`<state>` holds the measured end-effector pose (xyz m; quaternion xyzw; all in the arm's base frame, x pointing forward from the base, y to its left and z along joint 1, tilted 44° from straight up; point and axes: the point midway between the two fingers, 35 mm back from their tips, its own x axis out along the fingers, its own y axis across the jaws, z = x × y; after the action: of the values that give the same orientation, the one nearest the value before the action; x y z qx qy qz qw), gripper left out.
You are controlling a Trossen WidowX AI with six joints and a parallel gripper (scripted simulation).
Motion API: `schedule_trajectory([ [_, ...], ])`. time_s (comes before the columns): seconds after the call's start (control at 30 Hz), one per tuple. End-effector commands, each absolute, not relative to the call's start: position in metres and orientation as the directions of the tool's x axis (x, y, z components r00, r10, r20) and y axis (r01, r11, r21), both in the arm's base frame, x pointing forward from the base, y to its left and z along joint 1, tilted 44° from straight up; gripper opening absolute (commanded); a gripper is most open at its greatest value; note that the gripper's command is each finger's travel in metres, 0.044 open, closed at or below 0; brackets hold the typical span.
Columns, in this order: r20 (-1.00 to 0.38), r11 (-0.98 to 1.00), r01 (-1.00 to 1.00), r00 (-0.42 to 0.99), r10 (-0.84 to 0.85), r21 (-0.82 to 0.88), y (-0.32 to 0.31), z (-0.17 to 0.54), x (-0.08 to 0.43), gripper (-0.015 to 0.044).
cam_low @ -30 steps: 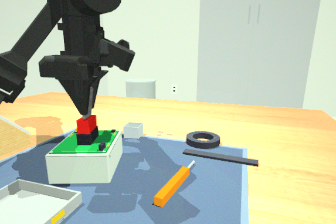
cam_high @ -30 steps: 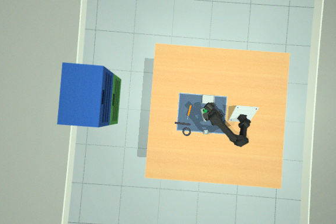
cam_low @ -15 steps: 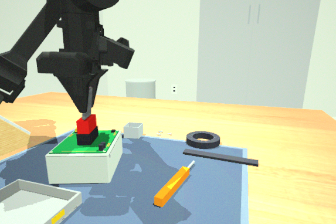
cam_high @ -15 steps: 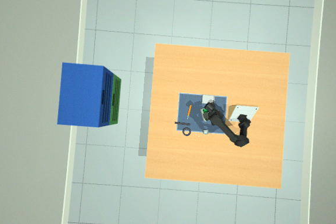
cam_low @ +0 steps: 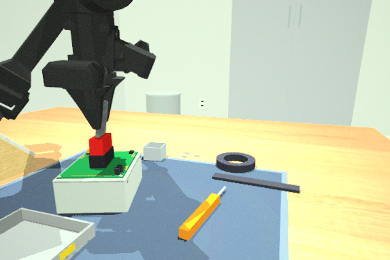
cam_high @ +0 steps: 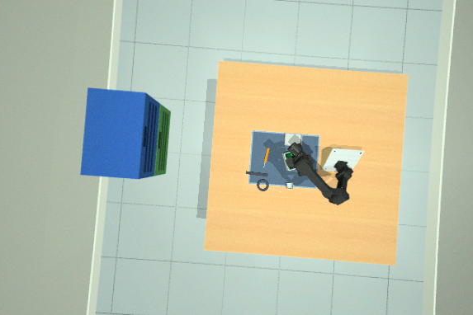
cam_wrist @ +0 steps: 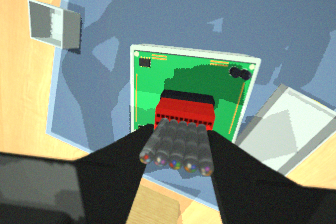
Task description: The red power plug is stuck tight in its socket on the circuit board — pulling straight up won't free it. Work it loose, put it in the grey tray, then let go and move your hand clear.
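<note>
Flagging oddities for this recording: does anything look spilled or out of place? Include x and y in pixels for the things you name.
Yes: small white bits (cam_low: 185,156) lie loose on the wooden table (cam_low: 310,146), outside the small open box (cam_low: 154,153) (cam_wrist: 71,27), possibly spilled from it.

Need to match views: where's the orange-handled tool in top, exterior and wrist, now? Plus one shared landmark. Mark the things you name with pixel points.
Orange-handled tool (cam_high: 267,154) (cam_low: 201,216):
Top: on the blue mat (cam_high: 258,142), left of the arm, above the black ring (cam_high: 257,185).
Exterior: lower centre, right of the white box (cam_low: 89,197).
Wrist: not in it.
Shared landmark: green circuit board (cam_high: 289,155) (cam_low: 75,167) (cam_wrist: 190,70).
</note>
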<state>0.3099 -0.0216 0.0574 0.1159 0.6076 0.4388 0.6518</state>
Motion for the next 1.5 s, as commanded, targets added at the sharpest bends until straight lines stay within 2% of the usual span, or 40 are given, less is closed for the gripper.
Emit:
schedule_trajectory([
  [0.0,-0.635,0.544,-0.411,-0.121,0.763,0.732,-0.042,0.063,0.316,0.0000],
  [0.13,-0.650,0.560,-0.413,-0.113,0.751,0.718,-0.041,0.064,0.315,0.0000],
  [0.5,-0.808,0.728,-0.428,-0.007,0.590,0.536,-0.030,0.080,0.307,0.0000],
  [1.0,-0.633,0.541,-0.411,-0.123,0.765,0.734,-0.046,0.067,0.316,0.0000],
  [1.33,-0.787,0.706,-0.427,-0.023,0.616,0.565,-0.035,0.081,0.308,0.0000],
  [1.47,-0.807,0.728,-0.427,-0.008,0.590,0.536,-0.034,0.084,0.307,0.0000],
])
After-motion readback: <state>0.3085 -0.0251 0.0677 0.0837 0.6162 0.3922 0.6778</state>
